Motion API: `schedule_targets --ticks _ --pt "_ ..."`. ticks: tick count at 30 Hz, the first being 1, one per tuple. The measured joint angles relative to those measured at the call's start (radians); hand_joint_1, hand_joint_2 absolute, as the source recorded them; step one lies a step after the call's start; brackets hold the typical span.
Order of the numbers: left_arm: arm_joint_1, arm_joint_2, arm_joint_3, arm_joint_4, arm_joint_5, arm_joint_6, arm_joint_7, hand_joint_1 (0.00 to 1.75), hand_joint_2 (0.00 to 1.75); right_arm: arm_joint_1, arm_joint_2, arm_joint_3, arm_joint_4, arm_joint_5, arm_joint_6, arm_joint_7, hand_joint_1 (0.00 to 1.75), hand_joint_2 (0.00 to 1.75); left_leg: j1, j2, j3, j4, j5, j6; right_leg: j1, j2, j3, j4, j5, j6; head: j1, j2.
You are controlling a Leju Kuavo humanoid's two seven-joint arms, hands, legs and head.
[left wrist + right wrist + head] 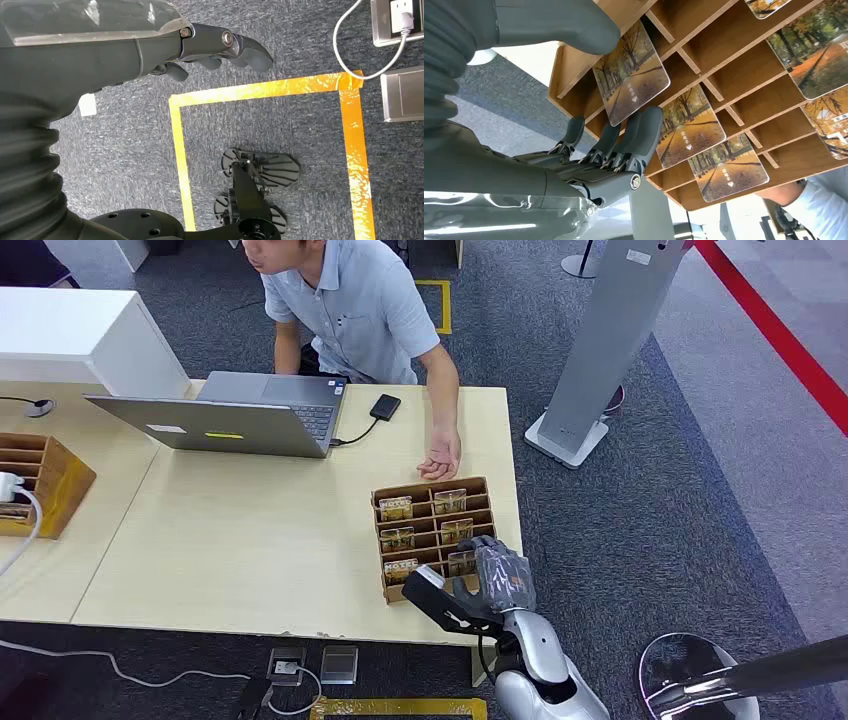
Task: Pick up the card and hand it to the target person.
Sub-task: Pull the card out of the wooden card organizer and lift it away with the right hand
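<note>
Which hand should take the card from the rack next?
Right. The right hand is already at the wooden rack, thumb and fingers either side of a card. The left hand hangs over the carpet.

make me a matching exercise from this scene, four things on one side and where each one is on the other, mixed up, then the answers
Things:
1. laptop
2. card rack
3. person's hand
4. left robot hand

Places:
A. hanging over grey carpet marked with yellow tape
B. resting palm up on the table just beyond the rack
C. near the table's right edge, under the right robot hand
D. open on the table in front of the person

Pairs: 1-D, 2-C, 3-B, 4-A
</note>
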Motion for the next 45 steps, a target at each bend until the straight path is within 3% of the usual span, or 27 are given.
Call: schedule_targets --ticks 20,23,31,45 --pt "0.000 0.000 0.000 0.000 0.001 -0.001 -0.001 0.00 1.75 -0.005 0.004 0.000 0.013 -0.010 0.000 -0.001 0.92 1.75 0.000 0.000 0.000 0.000 0.000 0.000 0.000 0.000 0.000 0.000 0.000 0.000 0.000 0.000" --pt "0.000 0.000 0.000 0.000 0.001 -0.003 -0.002 0.00 1.75 -0.005 0.004 0.000 0.013 -0.011 -0.001 -0.001 1.06 1.75 0.000 0.000 0.000 0.000 0.000 0.000 0.000 0.000 0.000 0.000 0.000 0.000 0.000 0.000" --pt "0.000 0.000 0.000 0.000 0.001 -0.003 -0.004 0.00 1.75 -0.008 0.004 0.000 0.014 -0.015 -0.005 -0.010 1.72 1.75 0.000 0.000 0.000 0.000 0.000 0.000 0.000 0.000 0.000 0.000 0.000 0.000 0.000 0.000" --pt "0.000 0.000 0.000 0.000 0.001 0.004 -0.008 0.00 1.75 -0.016 0.005 0.000 0.021 -0.018 -0.018 -0.021 1.75 1.75 0.000 0.000 0.000 0.000 0.000 0.000 0.000 0.000 0.000 0.000 0.000 0.000 0.000 0.000"
